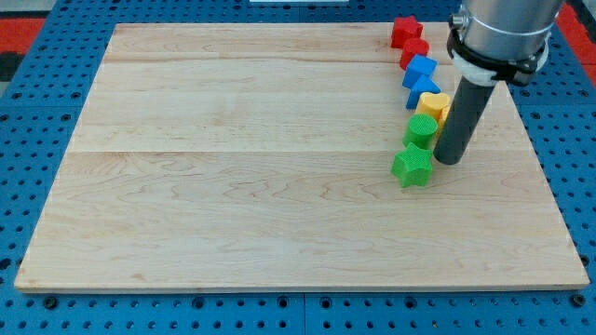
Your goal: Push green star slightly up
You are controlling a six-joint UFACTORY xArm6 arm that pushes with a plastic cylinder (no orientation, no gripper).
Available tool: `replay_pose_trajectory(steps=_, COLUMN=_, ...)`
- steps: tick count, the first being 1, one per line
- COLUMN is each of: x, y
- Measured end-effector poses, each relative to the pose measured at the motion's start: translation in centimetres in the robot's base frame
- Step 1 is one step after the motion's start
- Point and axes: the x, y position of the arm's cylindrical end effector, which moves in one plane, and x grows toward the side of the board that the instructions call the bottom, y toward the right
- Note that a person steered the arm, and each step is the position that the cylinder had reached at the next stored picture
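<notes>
Wood board (233,140) w/ red, blue, yellow, green blocks in a column nr right edge, green star (412,166) lowest

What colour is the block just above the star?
Green, same as the star; clear in the camera view.

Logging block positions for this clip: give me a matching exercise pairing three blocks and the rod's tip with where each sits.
Things:
1. red star
2. green star
3. yellow block
4. my tip

Places:
A. lowest block in the column
B. just to the view's right of the green star
C. nearest the view's top
D. between the blue blocks and the green cylinder

Pairs: 1-C, 2-A, 3-D, 4-B
</notes>
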Motion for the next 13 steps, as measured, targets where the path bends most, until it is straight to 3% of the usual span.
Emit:
replay_pose_trajectory(steps=1, x=4.1, y=0.7)
replay_pose_trajectory(steps=2, x=6.5, y=-3.8)
replay_pose_trajectory(steps=4, x=3.4, y=-6.2)
replay_pose_trajectory(steps=6, x=4.9, y=-1.4)
replay_pose_trajectory(steps=7, x=1.4, y=-1.4)
replay_pose_trajectory(steps=13, x=-3.5, y=-13.9)
